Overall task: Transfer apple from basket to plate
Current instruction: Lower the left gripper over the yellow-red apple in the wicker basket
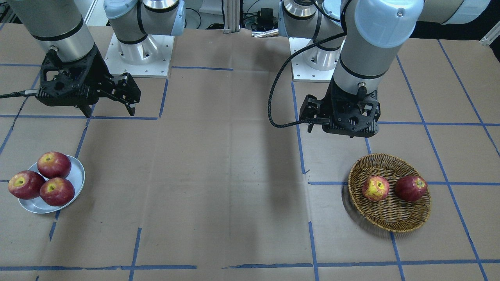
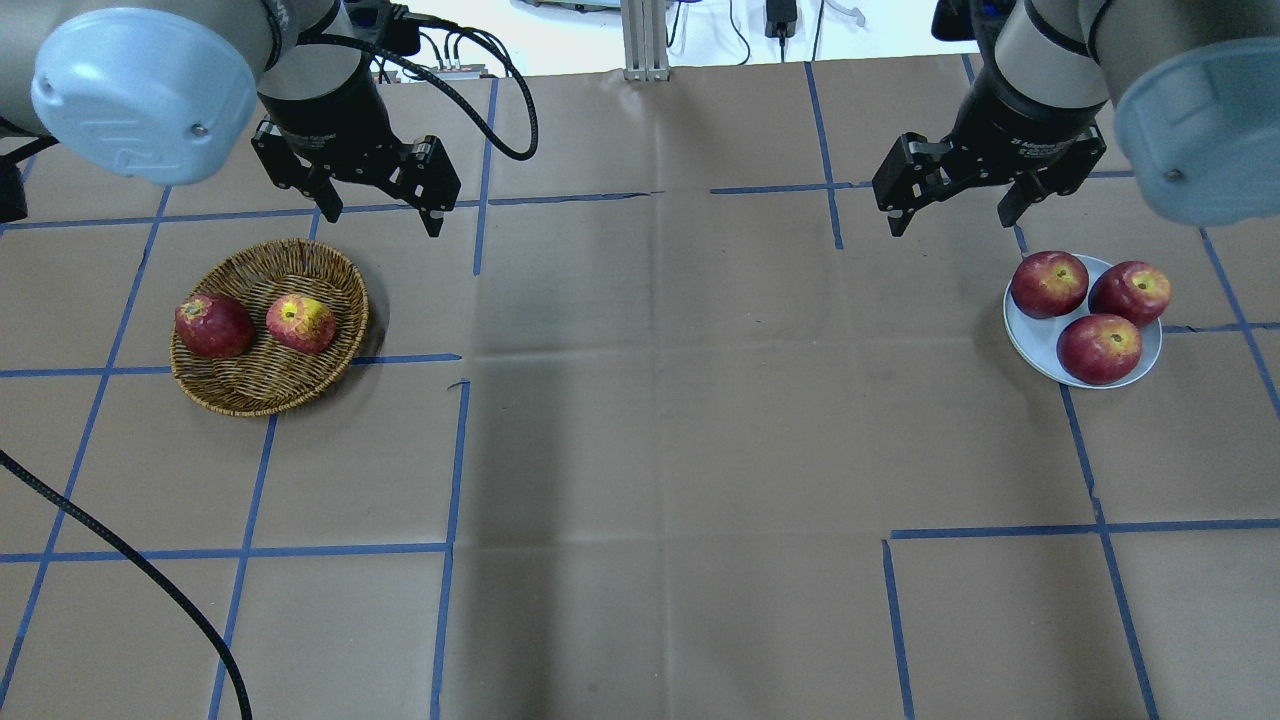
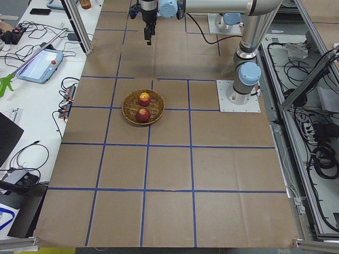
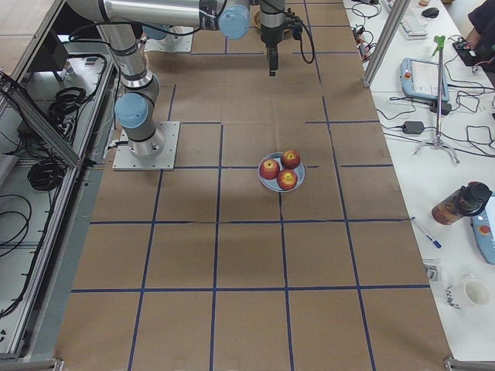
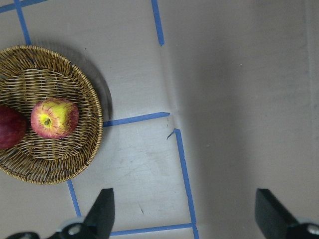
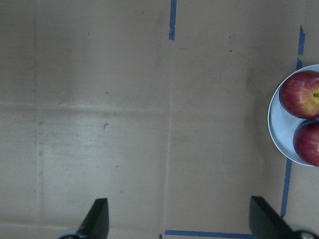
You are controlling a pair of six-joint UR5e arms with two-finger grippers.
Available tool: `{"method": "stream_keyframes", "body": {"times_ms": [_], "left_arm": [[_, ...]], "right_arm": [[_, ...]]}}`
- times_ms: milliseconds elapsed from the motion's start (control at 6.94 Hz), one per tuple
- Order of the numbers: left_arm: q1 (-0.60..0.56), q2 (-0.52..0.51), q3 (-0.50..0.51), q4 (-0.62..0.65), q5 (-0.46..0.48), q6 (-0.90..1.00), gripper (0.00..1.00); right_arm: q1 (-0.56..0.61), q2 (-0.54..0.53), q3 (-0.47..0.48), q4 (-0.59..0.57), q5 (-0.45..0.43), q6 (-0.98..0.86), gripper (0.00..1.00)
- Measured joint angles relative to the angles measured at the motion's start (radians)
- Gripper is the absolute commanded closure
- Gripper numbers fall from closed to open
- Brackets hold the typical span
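The yellow-streaked red apple (image 2: 300,323) in the brown wicker basket (image 2: 262,388) seems firm and slick; pinch its flanks. The left gripper (image 2: 383,218) gapes, empty.

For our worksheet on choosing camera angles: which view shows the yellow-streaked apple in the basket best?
The left wrist view: the apple is largest there, stem and streaks clear. Overhead and front views show it smaller; the left side view shows it tiny. The other two miss it.

- Yellow-streaked red apple (image 2: 300,323) in the round brown wicker basket (image 2: 250,392), robot's left side, beside a dark red apple (image 2: 213,325)
- Small round silvery-white plate (image 2: 1030,342) well apart at right, bearing three dark red apples (image 2: 1098,348)
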Motion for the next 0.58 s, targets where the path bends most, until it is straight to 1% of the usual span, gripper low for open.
{"method": "stream_keyframes", "body": {"times_ms": [288, 577], "left_arm": [[0.026, 0.001, -0.005, 0.003, 0.009, 0.075, 0.01], [0.091, 0.001, -0.030, 0.019, 0.019, 0.146, 0.02]], "right_arm": [[0.000, 0.000, 0.001, 0.000, 0.000, 0.001, 0.00], [0.000, 0.000, 0.001, 0.000, 0.000, 0.000, 0.00]]}}
